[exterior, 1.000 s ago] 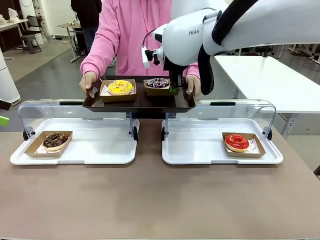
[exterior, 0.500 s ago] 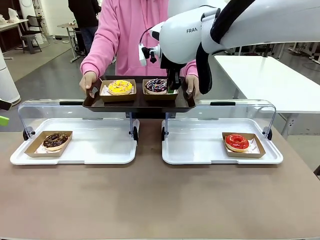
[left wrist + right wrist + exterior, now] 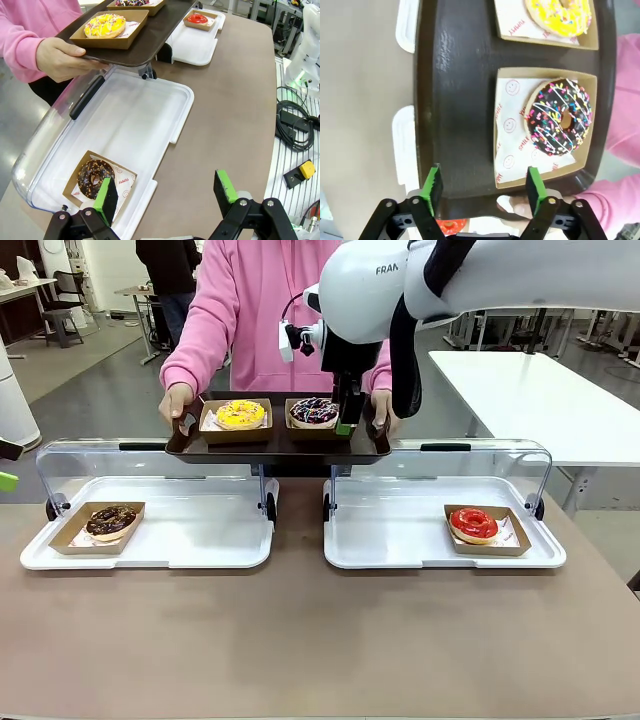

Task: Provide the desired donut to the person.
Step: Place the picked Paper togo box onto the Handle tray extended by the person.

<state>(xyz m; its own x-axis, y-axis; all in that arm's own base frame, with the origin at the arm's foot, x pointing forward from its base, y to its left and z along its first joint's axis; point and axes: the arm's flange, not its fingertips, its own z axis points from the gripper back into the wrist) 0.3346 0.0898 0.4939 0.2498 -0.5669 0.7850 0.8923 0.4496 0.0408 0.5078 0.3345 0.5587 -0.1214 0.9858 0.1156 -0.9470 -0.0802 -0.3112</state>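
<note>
The right gripper point(image 3: 482, 187) is seen with its green-padded fingers spread apart and clamped on nothing, hanging over the dark brown plastic tray point(image 3: 280, 445) that is held up at both ends by the person in the bright pink hooded sweatshirt point(image 3: 255, 300). Just ahead of the fingertips, in the right wrist view, a chocolate-glazed donut with coloured sprinkles and white icing lines point(image 3: 558, 116) is found sitting in a shallow brown cardboard box point(image 3: 546, 127) lined with printed white paper. Beyond it on the same tray, a yellow-iced sprinkled donut point(image 3: 560, 15) lies in a matching box.

The left gripper point(image 3: 167, 194) is likewise held wide apart and empty, above a white plastic display tray with a clear hinged lid point(image 3: 135, 120); a dark nut-topped donut point(image 3: 95, 175) in its cardboard box rests just below one green pad. A red-glazed donut point(image 3: 473, 524) lies in the other white tray, well below and nearer the robot than the right gripper.

The donuts are judged light, soft and easily crushed, with sticky, smearable glaze. A hold is better taken on a stiff cardboard box wall, which is thin but firm, than on the pastry itself.
</note>
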